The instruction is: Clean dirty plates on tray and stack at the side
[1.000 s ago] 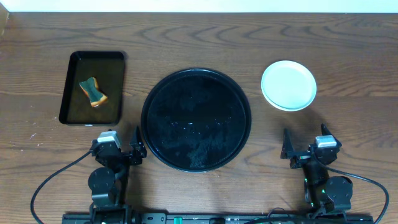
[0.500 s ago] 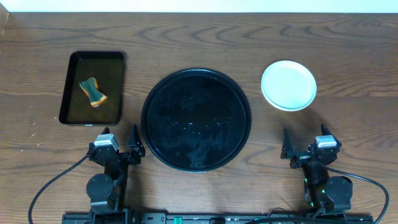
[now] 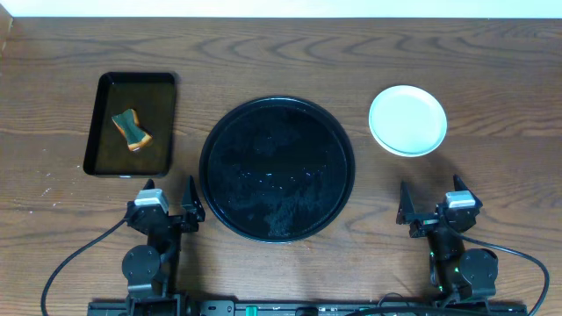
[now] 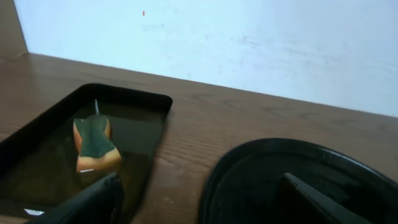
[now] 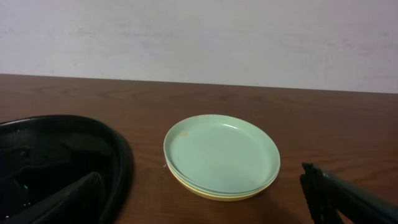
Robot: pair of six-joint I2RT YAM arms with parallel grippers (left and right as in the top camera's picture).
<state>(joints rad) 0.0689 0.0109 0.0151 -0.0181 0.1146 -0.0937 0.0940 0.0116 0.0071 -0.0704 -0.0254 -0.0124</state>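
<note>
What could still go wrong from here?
1. The plates sit stacked straight ahead of the open right gripper; a forward move could shove the stack.
2. The rectangular tray holds liquid with the sponge in it, close to the open left gripper; a bump might slosh it.
3. The tray looks streaked and wet; it may drip if lifted.

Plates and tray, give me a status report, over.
Left gripper open, right gripper open, both empty. Plates stacked right of tray; tray bare. Nothing in the way.
</note>
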